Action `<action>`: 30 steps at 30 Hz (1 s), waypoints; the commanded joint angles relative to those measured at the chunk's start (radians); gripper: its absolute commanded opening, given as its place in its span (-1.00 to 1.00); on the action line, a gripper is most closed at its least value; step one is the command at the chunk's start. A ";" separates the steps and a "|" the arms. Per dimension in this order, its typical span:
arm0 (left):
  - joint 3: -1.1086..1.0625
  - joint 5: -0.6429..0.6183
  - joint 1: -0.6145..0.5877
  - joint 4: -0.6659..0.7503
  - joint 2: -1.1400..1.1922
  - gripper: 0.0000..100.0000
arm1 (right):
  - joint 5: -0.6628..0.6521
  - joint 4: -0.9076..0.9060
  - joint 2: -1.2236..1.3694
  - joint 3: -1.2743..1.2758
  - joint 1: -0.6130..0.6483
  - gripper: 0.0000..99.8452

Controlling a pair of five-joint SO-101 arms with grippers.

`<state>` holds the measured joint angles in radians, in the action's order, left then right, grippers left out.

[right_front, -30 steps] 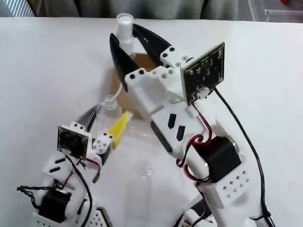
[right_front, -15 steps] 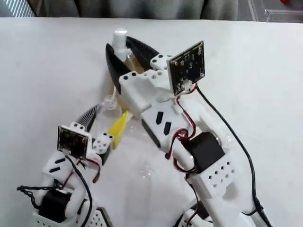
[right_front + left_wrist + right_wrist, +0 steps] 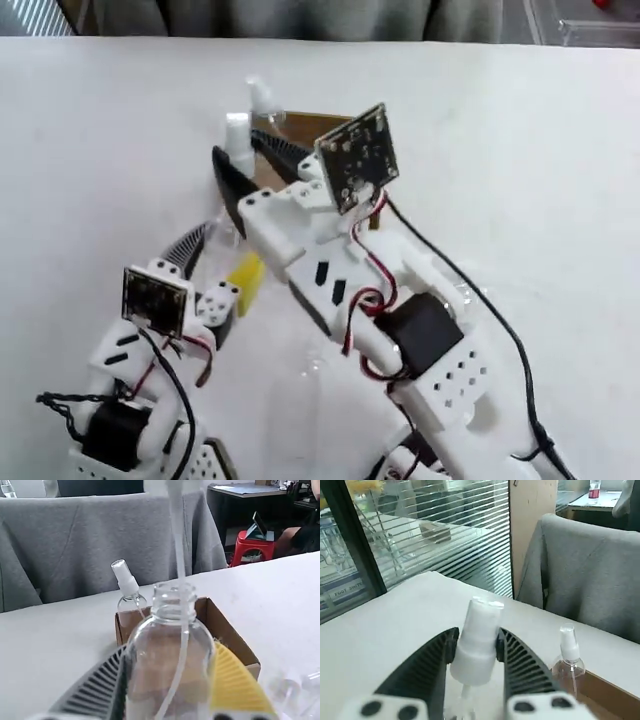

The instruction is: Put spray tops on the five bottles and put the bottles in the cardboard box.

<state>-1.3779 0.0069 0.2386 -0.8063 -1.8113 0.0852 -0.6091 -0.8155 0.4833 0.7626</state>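
Nearest the arms' bases, the left gripper (image 3: 228, 246) is holding a clear open bottle (image 3: 226, 228) upright on the white surface (image 3: 520, 120). In the left wrist view, its grey finger (image 3: 95, 692) and yellow finger (image 3: 235, 680) are pressing against opposite sides of the bottle's body (image 3: 167, 655), and the threaded neck is standing bare above them.

Just above that bottle, the right gripper (image 3: 238, 152) is hanging with its black fingers closed narrowly on 1 white spray top (image 3: 237, 133). The right wrist view is showing the top (image 3: 472, 660) pinched between the 2 ribbed fingers (image 3: 427, 667), nozzle end up. The top's thin dip tube (image 3: 178, 555) is running down through the open neck and curving inside the bottle, while the cap itself is sitting clear of the threads, not seated.

Just beyond the held bottle, the cardboard box (image 3: 300, 128) is lying open on the surface, its brown walls (image 3: 227, 637) showing behind the bottle's shoulders. At the box's far corner, 1 capped bottle (image 3: 262, 98) is standing inside, tilting slightly, with its white sprayer (image 3: 124, 577) already on. The right wrist view is catching the same bottle (image 3: 568, 656) beside the box's rim (image 3: 607, 686).

Blurred clear shapes (image 3: 295, 685) are lying on the surface near the box; I cannot tell what they are.
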 commanded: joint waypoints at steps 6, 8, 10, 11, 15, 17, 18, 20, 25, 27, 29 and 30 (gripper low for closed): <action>0.018 0.011 0.005 0.028 -0.010 -0.92 | 0.011 0.107 -0.150 0.183 0.013 -0.97; 0.018 0.011 0.005 0.028 -0.010 -0.92 | 0.011 0.107 -0.166 0.210 0.013 -0.97; 0.018 0.011 0.005 0.028 -0.010 -0.92 | 0.011 0.104 -0.180 0.226 0.025 -0.97; 0.018 0.011 0.005 0.028 -0.010 -0.92 | 0.011 0.096 -0.185 0.226 0.036 -0.96; 0.018 0.011 0.005 0.028 -0.010 -0.92 | 0.011 0.068 -0.185 0.222 0.050 -0.88; 0.018 0.011 0.005 0.028 -0.010 -0.92 | 0.011 0.062 -0.185 0.221 0.050 -0.79; 0.018 0.011 0.005 0.028 -0.010 -0.92 | 0.011 0.062 -0.185 0.221 0.050 -0.75; 0.018 0.011 0.005 0.028 -0.010 -0.92 | 0.011 0.061 -0.189 0.221 0.051 -0.71; 0.018 0.011 0.005 0.026 -0.010 -0.92 | 0.003 0.010 -0.191 0.161 0.053 -0.71; 0.018 0.011 0.005 0.026 -0.010 -0.92 | 0.006 -0.051 -0.186 0.089 0.070 -0.71; 0.018 0.011 0.005 0.026 -0.010 -0.92 | 0.003 -0.101 -0.183 0.006 0.074 -0.71; 0.018 0.011 0.005 0.026 -0.010 -0.92 | 0.002 -0.124 -0.180 -0.035 0.074 -0.72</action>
<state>-1.3779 0.0069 0.2355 -0.8063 -1.8113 0.0867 -0.6828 -0.9874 0.5953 0.8316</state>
